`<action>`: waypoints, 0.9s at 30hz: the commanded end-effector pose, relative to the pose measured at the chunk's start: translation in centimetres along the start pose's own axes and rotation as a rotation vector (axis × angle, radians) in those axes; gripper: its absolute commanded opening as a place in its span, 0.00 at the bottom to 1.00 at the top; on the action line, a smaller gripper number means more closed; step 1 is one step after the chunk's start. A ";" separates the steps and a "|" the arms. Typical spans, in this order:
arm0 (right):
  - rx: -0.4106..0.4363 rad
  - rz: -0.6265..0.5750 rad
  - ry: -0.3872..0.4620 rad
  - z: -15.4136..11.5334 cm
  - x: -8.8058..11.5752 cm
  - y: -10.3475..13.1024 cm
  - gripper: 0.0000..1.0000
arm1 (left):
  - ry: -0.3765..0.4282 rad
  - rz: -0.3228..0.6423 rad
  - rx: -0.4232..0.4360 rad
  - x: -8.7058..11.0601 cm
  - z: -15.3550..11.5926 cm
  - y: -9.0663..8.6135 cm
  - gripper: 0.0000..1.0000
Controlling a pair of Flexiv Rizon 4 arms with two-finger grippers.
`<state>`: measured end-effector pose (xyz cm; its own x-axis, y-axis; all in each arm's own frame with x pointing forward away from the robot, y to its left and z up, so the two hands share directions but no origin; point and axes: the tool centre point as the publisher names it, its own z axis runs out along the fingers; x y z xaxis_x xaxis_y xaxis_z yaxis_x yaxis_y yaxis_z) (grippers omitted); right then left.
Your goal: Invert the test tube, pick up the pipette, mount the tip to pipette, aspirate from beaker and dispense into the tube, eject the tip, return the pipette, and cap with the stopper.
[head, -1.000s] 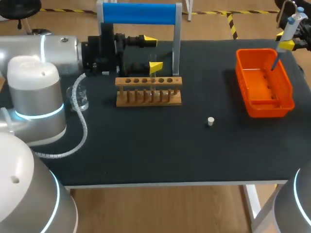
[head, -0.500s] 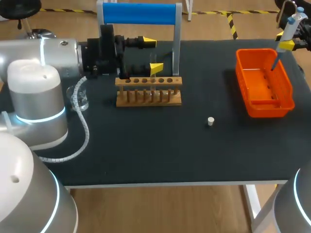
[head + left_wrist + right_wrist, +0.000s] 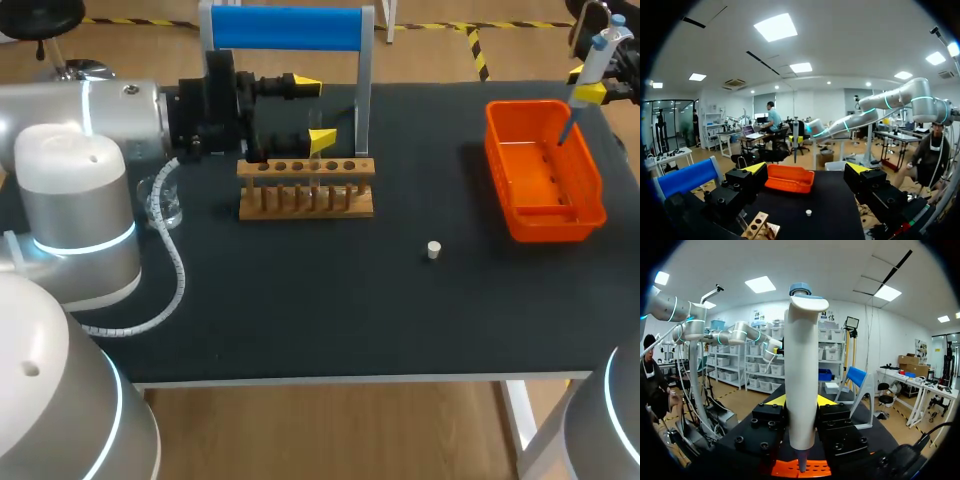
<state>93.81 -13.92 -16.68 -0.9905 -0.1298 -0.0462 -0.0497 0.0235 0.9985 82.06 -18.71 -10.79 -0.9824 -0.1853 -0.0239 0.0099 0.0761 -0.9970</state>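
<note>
Over the far right corner of the table (image 3: 300, 310), a pipette (image 3: 802, 365) pinched upright between the two fingers of the right gripper (image 3: 801, 401), nozzle pointing down into the orange tray (image 3: 555, 225) that sits along the right edge. Hard to tell from here whether a tip is already on the nozzle.

Toward the far edge, left of the middle: the wooden rack (image 3: 305, 168), with what looks like the clear test tube (image 3: 315, 190) standing in one of its holes. Just above and behind it, the left gripper (image 3: 313, 112), fingers spread wide and closed on nothing. Beaker (image 3: 165, 200) near the left edge, beside the left arm. Stopper (image 3: 433, 250) lying loose near the middle of the table (so capping not yet done).

Judged as the tip stage, most likely mounting. Next: a straight, vertical push down onto a tip in the tray, nozzle centred and kept clear of the tray wall, then a clean lift and a long carry across to the beaker.
</note>
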 end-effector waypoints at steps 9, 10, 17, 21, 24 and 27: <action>0.004 0.000 -0.001 0.0 0.0 0.1 0.00 | -0.004 0.001 0.004 0.1 -0.1 0.1 1.00; 0.004 0.000 -0.001 0.0 0.0 0.1 0.00 | -0.004 0.001 0.004 0.1 -0.1 0.1 1.00; 0.009 -0.002 -0.016 1.0 1.1 0.7 0.00 | -0.004 0.001 0.004 0.1 -0.1 0.1 1.00; 0.025 0.021 -0.054 2.9 2.5 1.5 0.00 | -0.004 0.001 0.004 0.1 -0.1 0.1 1.00; 0.048 0.018 -0.065 4.7 3.3 2.1 0.00 | -0.004 0.001 0.004 0.1 -0.1 0.1 1.00; 0.052 0.015 -0.060 6.7 4.0 2.7 0.00 | -0.004 0.001 0.004 0.1 -0.1 0.1 1.00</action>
<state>90.92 -10.44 -15.31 -0.9853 -0.1684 -0.0305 -0.0363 0.0315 0.9988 82.04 -18.69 -10.79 -0.9824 -0.1854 -0.0239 0.0099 0.0760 -0.9971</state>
